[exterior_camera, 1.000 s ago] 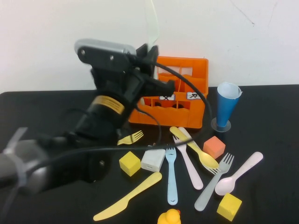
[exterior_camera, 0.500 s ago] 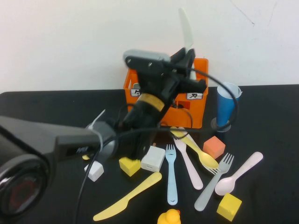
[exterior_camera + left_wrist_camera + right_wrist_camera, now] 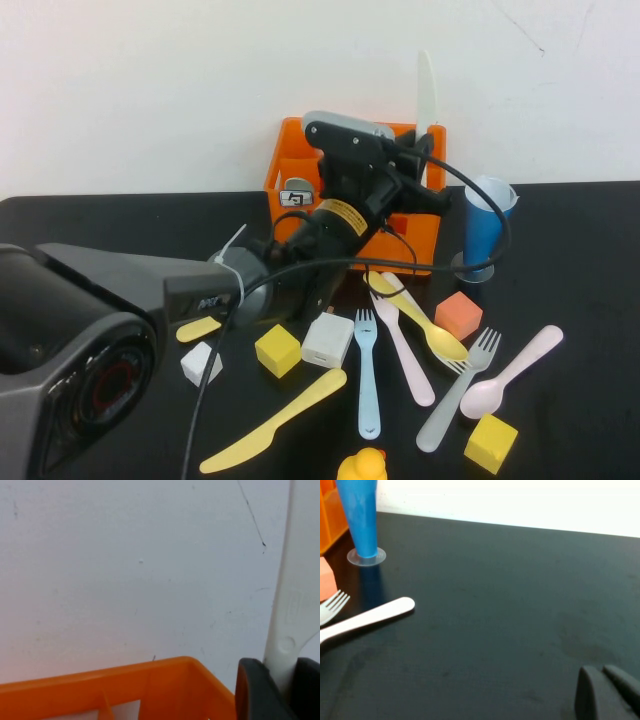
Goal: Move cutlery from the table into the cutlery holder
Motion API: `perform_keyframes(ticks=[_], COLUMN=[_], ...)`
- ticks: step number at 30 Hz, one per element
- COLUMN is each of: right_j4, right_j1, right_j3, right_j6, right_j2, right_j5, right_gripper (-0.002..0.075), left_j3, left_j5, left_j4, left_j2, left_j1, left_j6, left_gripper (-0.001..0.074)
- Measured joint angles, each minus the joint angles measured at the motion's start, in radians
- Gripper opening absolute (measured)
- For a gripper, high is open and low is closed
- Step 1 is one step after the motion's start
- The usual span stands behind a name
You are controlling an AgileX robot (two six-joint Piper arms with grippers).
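Nearest the camera on the black surface (image 3: 90,220), well below the left gripper: a yellow knife (image 3: 272,421), a yellow duck toy (image 3: 361,467) and a yellow cube (image 3: 490,442). One step farther lie a grey fork (image 3: 458,390), a pink spoon (image 3: 508,371), a light blue fork (image 3: 367,373), a pink fork (image 3: 402,346) and a yellow spoon (image 3: 415,315), all flat, the pink fork and yellow spoon crossing. Beside them sit a second yellow cube (image 3: 278,350), a white charger block (image 3: 328,341), a small white cube (image 3: 200,364) and an orange cube (image 3: 459,314).

The left arm reaches across these toward the back of the surface. The left gripper (image 3: 418,160) is raised over the right end of the orange cutlery holder (image 3: 285,165); its fingers (image 3: 255,690) are closed on the handle of a white knife (image 3: 427,100), which stands upright, blade up, above the holder's rim. The knife is not yet inside a compartment.

Just to the right of the holder stands a blue cone cup (image 3: 484,227), upright on its clear base.

The right gripper (image 3: 607,692) hovers well above bare surface to the right of the cutlery, well apart from the left fingers; its fingers (image 3: 590,695) are pressed together and hold nothing.
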Motion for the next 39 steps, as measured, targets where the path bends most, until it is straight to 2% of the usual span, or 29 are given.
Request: perform_keyframes(ticks=[6, 12, 15, 18, 21, 34, 39], right_j4=[0.0, 0.0, 0.0, 0.0, 0.0, 0.0, 0.0], right_j1=[0.0, 0.0, 0.0, 0.0, 0.0, 0.0, 0.0], right_j3=[0.0, 0.0, 0.0, 0.0, 0.0, 0.0, 0.0], right_j6=[0.0, 0.0, 0.0, 0.0, 0.0, 0.0, 0.0], right_j2=[0.0, 0.0, 0.0, 0.0, 0.0, 0.0, 0.0], right_j5=[0.0, 0.0, 0.0, 0.0, 0.0, 0.0, 0.0], right_gripper=[-0.0003, -0.0003, -0.0003, -0.0003, -0.0003, -0.0003, -0.0003], left_j3=[-0.002, -0.002, -0.002, 0.0, 0.051, 0.645, 0.809], left_j5=[0.031, 0.244, 0.461, 0.724, 0.84, 0.83, 0.834], left_j4=[0.007, 0.05, 0.092, 0.172, 0.255, 0.314, 0.321], left_j2=[-0.018, -0.162, -0.262, -0.366, -0.489, -1.135, -1.345], left_j1=[0.002, 0.031, 0.04, 0.042, 0.042, 0.042, 0.042], left_j6=[-0.007, -0.007, -0.008, -0.009, -0.009, -0.072, -0.095], left_gripper=[0.0268, 0.0286, 0.0232, 0.0097, 0.0027, 0.0, 0.0])
